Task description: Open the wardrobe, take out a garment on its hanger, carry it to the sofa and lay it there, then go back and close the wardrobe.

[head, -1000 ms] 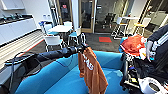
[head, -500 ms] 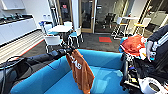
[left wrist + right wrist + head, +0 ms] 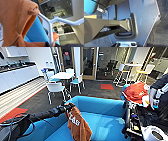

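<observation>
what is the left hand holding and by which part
The left hand holds the rust-orange garment by its white hanger, over the blue sofa.

orange garment (image 3: 15, 21), white hanger (image 3: 50, 23), blue sofa (image 3: 36, 32)

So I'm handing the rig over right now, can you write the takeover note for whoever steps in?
Left gripper: shut on the hanger, extended over the sofa.
Right gripper: state can't be judged.
Garment: rust-orange, hanging from the hanger over the blue seat, lower part reaching the cushion.
Done: garment out and carried to the sofa.
Left: lay it down and release, then close the wardrobe.
</observation>
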{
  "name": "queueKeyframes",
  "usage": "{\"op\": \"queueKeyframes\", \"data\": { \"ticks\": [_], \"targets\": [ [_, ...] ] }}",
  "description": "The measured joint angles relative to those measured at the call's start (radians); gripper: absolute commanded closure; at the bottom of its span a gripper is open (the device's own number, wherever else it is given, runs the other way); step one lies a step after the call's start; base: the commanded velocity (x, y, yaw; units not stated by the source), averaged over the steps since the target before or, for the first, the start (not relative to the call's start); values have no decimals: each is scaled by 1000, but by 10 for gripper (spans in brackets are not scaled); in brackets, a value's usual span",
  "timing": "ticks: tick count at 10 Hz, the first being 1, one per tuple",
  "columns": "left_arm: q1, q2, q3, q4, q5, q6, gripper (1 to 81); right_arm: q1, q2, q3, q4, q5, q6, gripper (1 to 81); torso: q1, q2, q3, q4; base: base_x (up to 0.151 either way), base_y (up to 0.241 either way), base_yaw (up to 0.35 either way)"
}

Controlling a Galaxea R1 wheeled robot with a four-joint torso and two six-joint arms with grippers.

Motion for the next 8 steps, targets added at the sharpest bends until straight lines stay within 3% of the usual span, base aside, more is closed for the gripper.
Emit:
{"op": "queueKeyframes", "data": {
  "ticks": [6,7,8],
  "targets": [
    [117,7,-86,91,-16,-2,811,0,0,-3,-2,3,0,10,0,0,0,205,0,0,0],
    [136,7,-94,114,-15,-2,811,1,0,-3,-1,3,0,10,0,0,0,228,0,0,0],
    [152,7,-97,135,-14,-2,811,2,0,-3,-1,3,0,10,0,0,0,238,0,0,0]
  ]
}}
